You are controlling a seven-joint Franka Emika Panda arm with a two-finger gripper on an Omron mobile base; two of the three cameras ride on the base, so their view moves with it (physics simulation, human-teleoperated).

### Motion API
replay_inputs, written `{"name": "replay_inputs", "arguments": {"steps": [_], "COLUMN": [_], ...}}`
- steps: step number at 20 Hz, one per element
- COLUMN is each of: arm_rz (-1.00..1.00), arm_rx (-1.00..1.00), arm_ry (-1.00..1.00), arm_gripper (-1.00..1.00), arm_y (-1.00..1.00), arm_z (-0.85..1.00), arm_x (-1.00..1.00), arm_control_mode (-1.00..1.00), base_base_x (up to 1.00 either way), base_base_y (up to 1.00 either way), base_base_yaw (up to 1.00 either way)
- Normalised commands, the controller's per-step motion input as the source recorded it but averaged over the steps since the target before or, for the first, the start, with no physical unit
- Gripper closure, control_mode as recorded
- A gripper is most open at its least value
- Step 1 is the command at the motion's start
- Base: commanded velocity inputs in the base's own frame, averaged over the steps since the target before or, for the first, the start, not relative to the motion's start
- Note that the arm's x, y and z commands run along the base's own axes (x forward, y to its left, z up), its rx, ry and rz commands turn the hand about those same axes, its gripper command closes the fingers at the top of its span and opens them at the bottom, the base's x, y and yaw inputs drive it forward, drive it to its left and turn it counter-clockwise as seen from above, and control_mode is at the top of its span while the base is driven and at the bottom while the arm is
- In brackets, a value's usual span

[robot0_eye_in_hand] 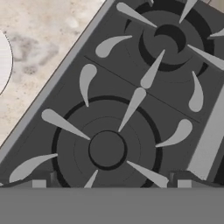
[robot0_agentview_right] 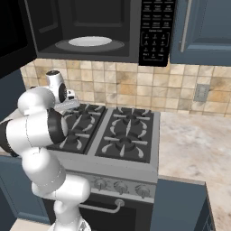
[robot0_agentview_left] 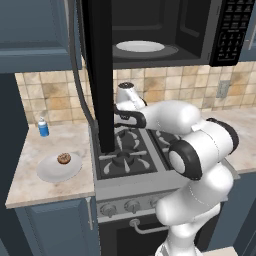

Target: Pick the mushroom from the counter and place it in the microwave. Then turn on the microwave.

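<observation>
The mushroom [robot0_agentview_left: 63, 158] sits on a white plate [robot0_agentview_left: 50, 171] on the tabletop [robot0_agentview_left: 30, 187] left of the stove [robot0_agentview_left: 131, 150], with a small blue bottle [robot0_agentview_left: 43, 127] behind it. The gripper [robot0_eye_in_hand: 107, 181] hangs above the stove's left burners, jaws spread wide and empty, pointing down at the grate. The mushroom lies to the robot's left of the jaws and lower (the plate's rim just shows at the hand view's left edge). It is roundish, so no long axis matters. The microwave [robot0_agentview_left: 165, 30] stands open overhead.
</observation>
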Motion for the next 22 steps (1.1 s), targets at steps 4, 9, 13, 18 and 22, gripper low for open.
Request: {"name": "replay_inputs", "arguments": {"steps": [4, 9, 13, 18, 22], "arm_rz": [0.03, 0.03, 0.04, 0.04, 0.04], "arm_rx": [0.0, 0.0, 0.0, 0.0, 0.0], "arm_ry": [0.0, 0.0, 0.0, 0.0, 0.0], "arm_gripper": [-1.0, -1.0, -1.0, -1.0, -1.0], "arm_y": [0.16, 0.15, 0.14, 0.15, 0.15], "arm_z": [-0.06, -0.04, -0.04, -0.05, -0.05], "arm_x": [0.02, 0.02, 0.01, 0.02, 0.02], "arm_control_mode": [-1.0, -1.0, -1.0, -1.0, -1.0], "base_base_x": [0.0, 0.0, 0.0, 0.0, 0.0], "base_base_y": [0.0, 0.0, 0.0, 0.0, 0.0], "base_base_yaw": [0.0, 0.0, 0.0, 0.0, 0.0]}}
